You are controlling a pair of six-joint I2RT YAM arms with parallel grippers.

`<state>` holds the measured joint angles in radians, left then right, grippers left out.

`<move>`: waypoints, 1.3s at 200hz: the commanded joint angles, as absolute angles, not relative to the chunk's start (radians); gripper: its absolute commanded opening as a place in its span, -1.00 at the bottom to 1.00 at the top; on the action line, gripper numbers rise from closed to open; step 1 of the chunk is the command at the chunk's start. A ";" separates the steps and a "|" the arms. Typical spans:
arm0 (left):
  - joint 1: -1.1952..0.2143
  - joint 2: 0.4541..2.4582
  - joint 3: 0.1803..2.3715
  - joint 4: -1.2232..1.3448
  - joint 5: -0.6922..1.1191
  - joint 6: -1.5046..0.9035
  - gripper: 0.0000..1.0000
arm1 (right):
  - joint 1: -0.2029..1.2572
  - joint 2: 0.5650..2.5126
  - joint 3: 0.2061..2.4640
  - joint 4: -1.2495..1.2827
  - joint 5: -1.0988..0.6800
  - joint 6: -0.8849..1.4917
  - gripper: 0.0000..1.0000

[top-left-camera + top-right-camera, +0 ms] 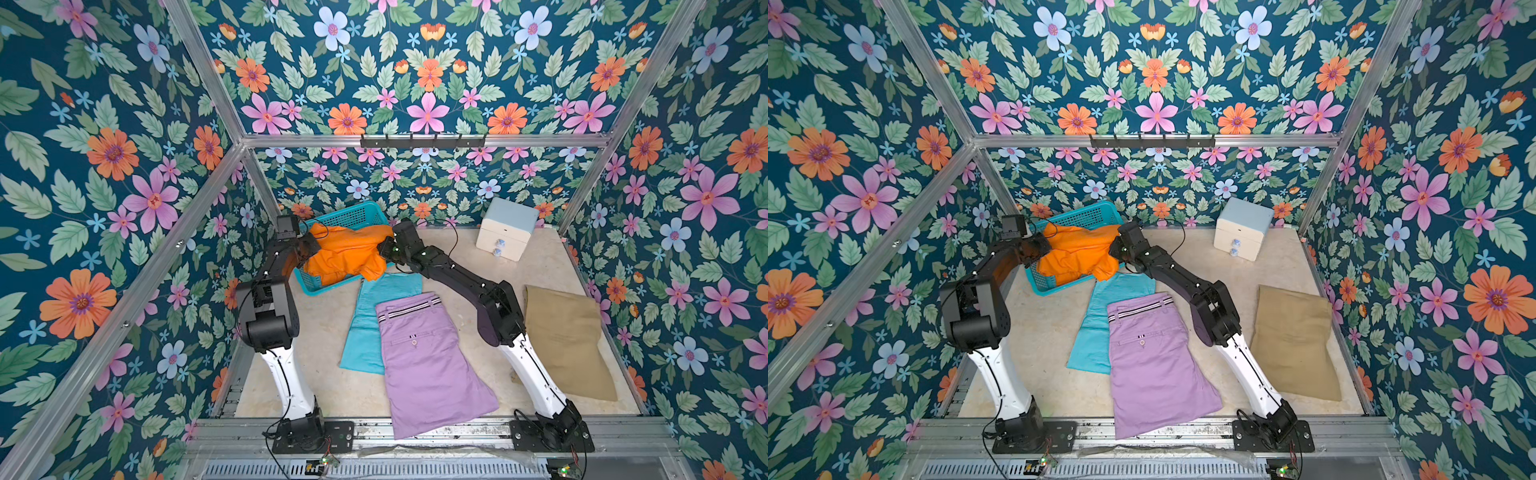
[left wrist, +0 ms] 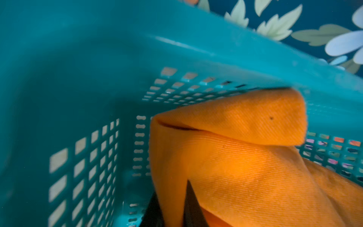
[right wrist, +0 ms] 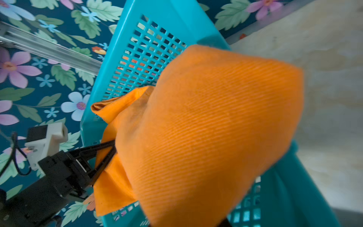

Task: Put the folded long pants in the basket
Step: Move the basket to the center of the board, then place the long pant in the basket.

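Orange pants (image 3: 206, 127) hang clamped in my left gripper (image 3: 115, 146) and right gripper (image 1: 384, 248) over the teal basket (image 1: 357, 216), one corner past its rim. I should lower evenly and tuck that corner in.

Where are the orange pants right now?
In both top views the orange pants are bunched over the teal basket at the back left, one corner spilling over its near rim toward the turquoise pants.

Orange pants (image 1: 345, 253) are burying the fingertips of the right gripper (image 1: 385, 249) and covering most of the basket (image 1: 353, 216); lilac pants (image 1: 428, 365) are overlapping one side of the turquoise pants (image 1: 365, 328).
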<state>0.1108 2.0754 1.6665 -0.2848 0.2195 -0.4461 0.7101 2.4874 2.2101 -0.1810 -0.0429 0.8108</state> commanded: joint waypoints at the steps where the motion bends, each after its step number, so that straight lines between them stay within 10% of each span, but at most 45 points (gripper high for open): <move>1: 0.059 2.103 1.712 -0.290 0.279 -0.449 -1.00 | 0.658 2.389 2.018 -0.288 0.037 0.894 -1.00; 73: -0.086 2.160 1.904 -0.304 0.336 -0.471 -1.00 | 0.483 2.200 1.857 -0.144 -0.287 0.753 -1.00; 170: -0.084 2.031 1.693 -0.224 0.174 -0.464 -1.00 | 0.423 2.715 2.748 -0.679 -0.411 0.636 -1.00; 209: -0.085 2.101 1.767 -0.309 0.238 -0.446 -0.28 | 0.381 2.679 2.585 -0.538 -0.419 0.692 -1.00; 239: -0.083 1.956 1.692 -0.260 0.172 -0.410 0.74 | 0.375 2.628 2.598 -0.520 -0.440 0.622 0.17; 260: -0.081 1.847 1.642 -0.224 0.161 -0.387 0.88 | 0.371 2.557 2.600 -0.548 -0.397 0.585 0.50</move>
